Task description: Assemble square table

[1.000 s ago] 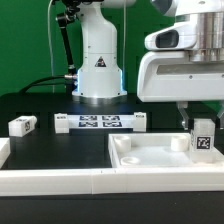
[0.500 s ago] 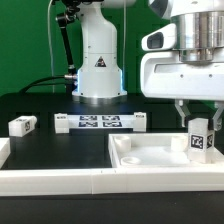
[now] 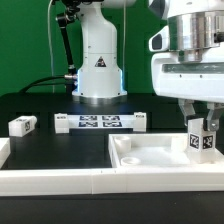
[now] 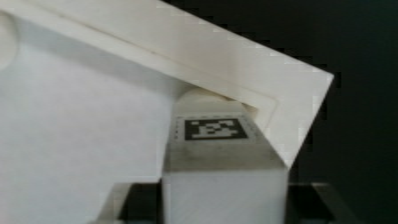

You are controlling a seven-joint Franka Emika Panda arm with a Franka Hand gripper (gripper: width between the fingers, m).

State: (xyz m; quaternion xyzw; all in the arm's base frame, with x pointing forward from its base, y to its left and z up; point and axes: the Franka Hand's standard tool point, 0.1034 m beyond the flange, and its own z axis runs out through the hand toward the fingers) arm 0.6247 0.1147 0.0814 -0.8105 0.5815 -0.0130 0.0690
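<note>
The white square tabletop [image 3: 150, 152] lies rimmed underside up at the front of the exterior view's right. My gripper [image 3: 203, 124] is shut on a white block leg [image 3: 202, 143] with a black-and-white tag, held upright and slightly tilted over the tabletop's right corner. In the wrist view the leg [image 4: 222, 150] runs from between my dark fingers [image 4: 139, 205] to the tabletop's corner rim [image 4: 267, 80]; whether its tip touches is hidden. A second leg [image 3: 22, 125] lies on the black table at the exterior view's left.
The marker board [image 3: 100, 123] lies flat in front of the robot base [image 3: 98, 70]. The long white L-shaped border wall [image 3: 50, 178] runs along the front edge and up the left side.
My hand has turned in place, and the held leg has tilted slightly while staying over the same corner.
</note>
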